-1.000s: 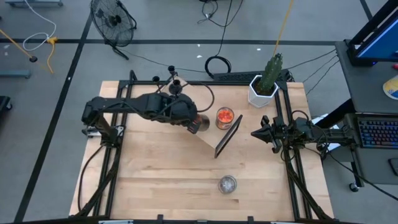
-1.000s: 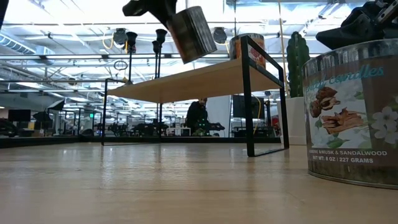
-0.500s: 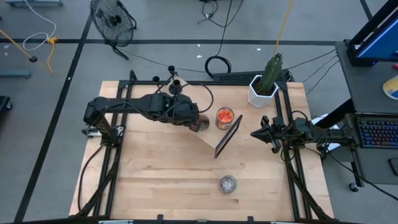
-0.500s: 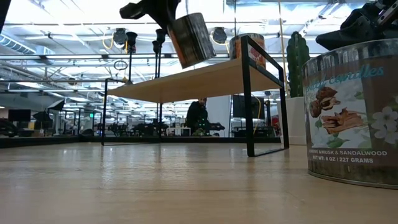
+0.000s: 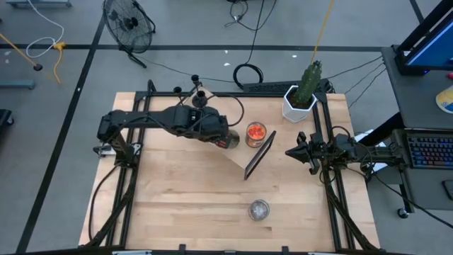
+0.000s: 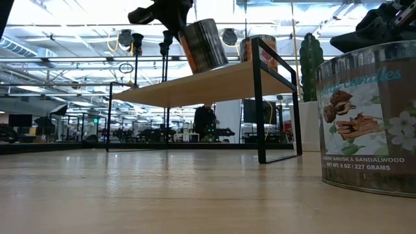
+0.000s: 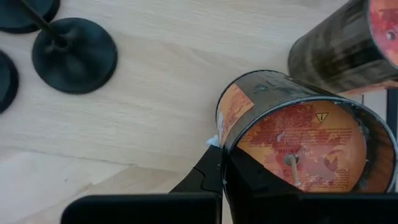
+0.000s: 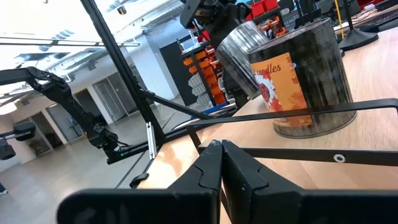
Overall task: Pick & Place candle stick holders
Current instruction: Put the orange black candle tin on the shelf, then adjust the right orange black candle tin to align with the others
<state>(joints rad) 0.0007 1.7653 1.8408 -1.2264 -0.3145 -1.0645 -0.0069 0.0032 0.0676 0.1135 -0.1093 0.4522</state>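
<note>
My left gripper is clamped on the rim of an orange candle jar, tilted above the wooden shelf. A second orange jar stands just beside it; black holders crowd behind. My right gripper waits pinched together, empty, near the cactus pot.

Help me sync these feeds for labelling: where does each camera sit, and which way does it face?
High: overhead, straight down; both arms, left tool gripping an orange candle jar over the raised shelf.
Low: tabletop height, level across; that jar tilted above the shelf.
Left wrist: past its own fingers, into the jar.
Right wrist: past its shut tool, toward the shelf.
Shared: all four show the held jar.
</note>
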